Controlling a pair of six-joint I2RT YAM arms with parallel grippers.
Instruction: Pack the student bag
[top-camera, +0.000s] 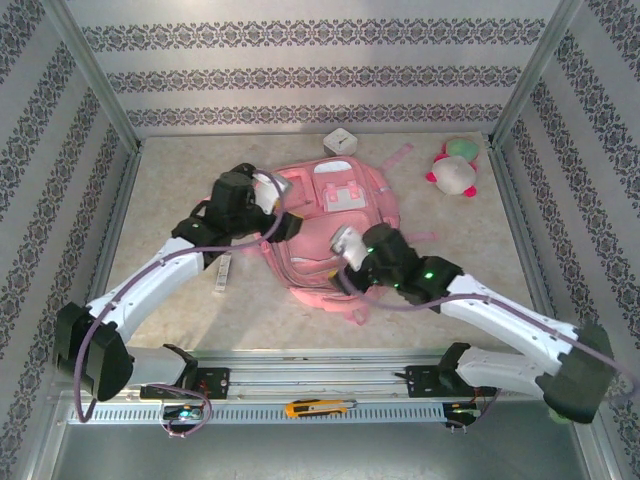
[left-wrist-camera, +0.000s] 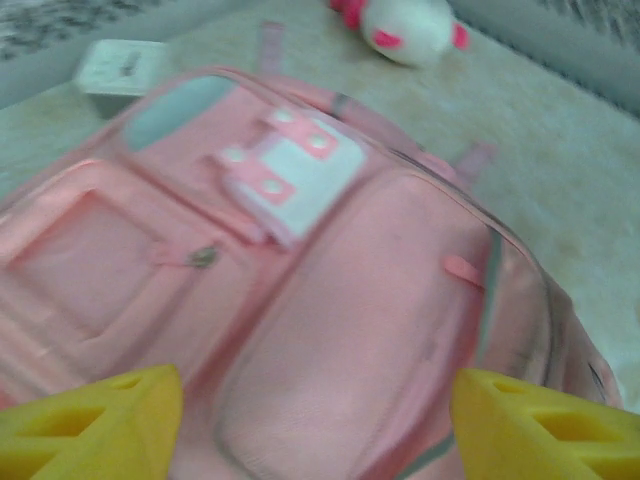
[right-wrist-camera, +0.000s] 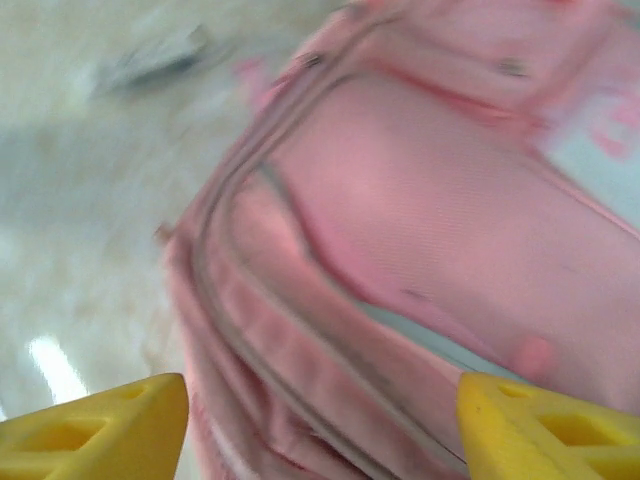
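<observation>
2 grippers hang over 1 bag (top-camera: 335, 215), which lies front-up mid-table, its long axis running from the arms toward the far wall. The left gripper (left-wrist-camera: 315, 425) is at its left flank. The right gripper (right-wrist-camera: 320, 425) is over the near end by the main zip, so it looks better placed to open it. Both have jaws spread, holding nothing. Around the bag are 1 plush toy (top-camera: 455, 170), 1 white box (top-camera: 341, 141) and 1 pale stick (top-camera: 222, 272).

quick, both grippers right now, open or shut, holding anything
left gripper: open, holding nothing, pointed at the student bag
right gripper: open, holding nothing, pointed at the student bag
</observation>
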